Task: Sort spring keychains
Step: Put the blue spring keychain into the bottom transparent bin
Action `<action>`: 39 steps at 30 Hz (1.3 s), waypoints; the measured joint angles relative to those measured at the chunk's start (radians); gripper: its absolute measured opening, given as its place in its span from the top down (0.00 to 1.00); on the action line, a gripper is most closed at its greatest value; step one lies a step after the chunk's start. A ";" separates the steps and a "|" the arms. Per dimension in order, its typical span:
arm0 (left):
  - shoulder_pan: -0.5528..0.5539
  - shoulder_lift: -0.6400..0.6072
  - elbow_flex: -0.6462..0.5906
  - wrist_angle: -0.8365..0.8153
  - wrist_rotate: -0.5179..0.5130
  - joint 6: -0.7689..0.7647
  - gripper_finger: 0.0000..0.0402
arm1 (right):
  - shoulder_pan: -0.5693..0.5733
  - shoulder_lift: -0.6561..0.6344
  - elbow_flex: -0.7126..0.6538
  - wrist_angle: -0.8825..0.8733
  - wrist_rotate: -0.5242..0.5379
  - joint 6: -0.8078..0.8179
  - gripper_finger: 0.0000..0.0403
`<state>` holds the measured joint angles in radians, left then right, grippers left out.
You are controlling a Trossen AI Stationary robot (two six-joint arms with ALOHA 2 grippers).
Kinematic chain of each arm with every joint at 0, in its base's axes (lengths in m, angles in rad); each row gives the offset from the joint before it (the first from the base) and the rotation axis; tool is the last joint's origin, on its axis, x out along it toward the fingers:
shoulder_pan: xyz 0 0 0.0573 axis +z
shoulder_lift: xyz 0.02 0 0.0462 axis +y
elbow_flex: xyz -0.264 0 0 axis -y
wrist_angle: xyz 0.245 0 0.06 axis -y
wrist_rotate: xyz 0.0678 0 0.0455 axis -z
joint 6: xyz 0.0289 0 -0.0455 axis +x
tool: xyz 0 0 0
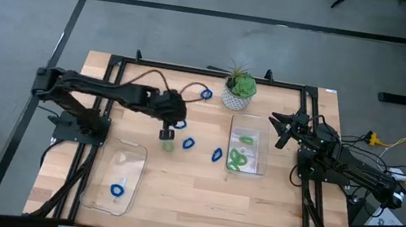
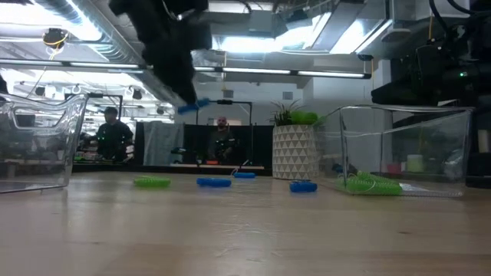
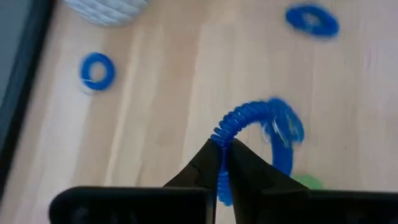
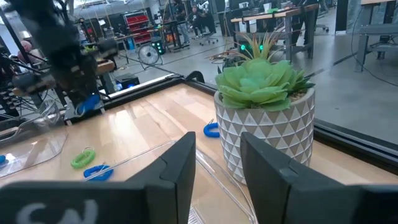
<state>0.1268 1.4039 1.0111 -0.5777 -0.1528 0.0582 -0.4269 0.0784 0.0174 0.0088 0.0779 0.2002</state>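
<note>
Your left gripper [image 3: 225, 163] is pinched on a blue keychain [image 3: 261, 134], held above the table's middle with most of the coil dangling free past the fingertips. That grip looks thin, so a quick swing toward the left tray [image 1: 136, 154] could shake it loose, or the hanging loop could snag the tray wall. A green keychain [image 1: 168, 145] lies just beneath. Your right gripper [image 4: 217, 163] waits beside the right tray [image 1: 261, 163], fingers apart.

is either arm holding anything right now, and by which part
The left pincer is shut on a blue spring keychain, pinching one end of its coil so the rest hangs free above the table. The right pincer is open and holds nothing.
</note>
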 joint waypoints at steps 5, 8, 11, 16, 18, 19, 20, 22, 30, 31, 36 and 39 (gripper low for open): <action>0.000 -0.110 0.000 0.003 -0.038 -0.100 0.97 | 0.000 0.000 0.000 0.000 0.000 0.000 0.69; 0.000 -0.162 0.000 0.031 -0.067 -0.168 0.97 | 0.000 0.000 0.000 0.000 0.000 0.000 0.69; -0.001 -0.208 0.001 0.091 -0.074 -0.221 0.97 | 0.000 0.000 0.000 0.000 0.000 0.000 0.69; -0.001 -0.262 0.001 0.170 -0.074 -0.239 0.96 | 0.000 0.000 0.000 0.000 0.000 0.000 0.69; -0.001 -0.275 0.001 0.186 -0.073 -0.238 0.96 | 0.000 0.000 0.000 0.000 0.000 0.000 0.69; -0.001 -0.281 0.001 0.186 -0.067 -0.232 0.96 | 0.000 0.000 0.000 0.000 0.000 0.000 0.69; -0.001 -0.286 0.001 0.187 -0.065 -0.222 0.96 | 0.000 0.000 0.000 0.000 0.000 0.000 0.69; -0.003 -0.296 0.001 0.186 -0.047 -0.210 0.96 | 0.000 0.000 0.000 0.000 0.000 0.000 0.69; -0.044 -0.322 0.001 0.186 0.101 -0.202 0.95 | 0.000 0.000 0.000 0.000 0.000 0.000 0.69; -0.054 -0.327 0.001 0.186 0.116 -0.202 0.95 | 0.000 0.000 0.000 0.000 0.000 0.000 0.69; -0.122 -0.351 0.001 0.186 0.214 -0.202 0.95 | 0.000 0.000 0.000 0.000 0.000 0.000 0.69; -0.174 -0.365 0.001 0.186 0.283 -0.190 0.95 | 0.000 0.000 0.000 0.000 0.000 0.000 0.69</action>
<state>-0.0468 1.0390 1.0122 -0.3920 0.1299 -0.1319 -0.4269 0.0781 0.0174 0.0087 0.0779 0.2005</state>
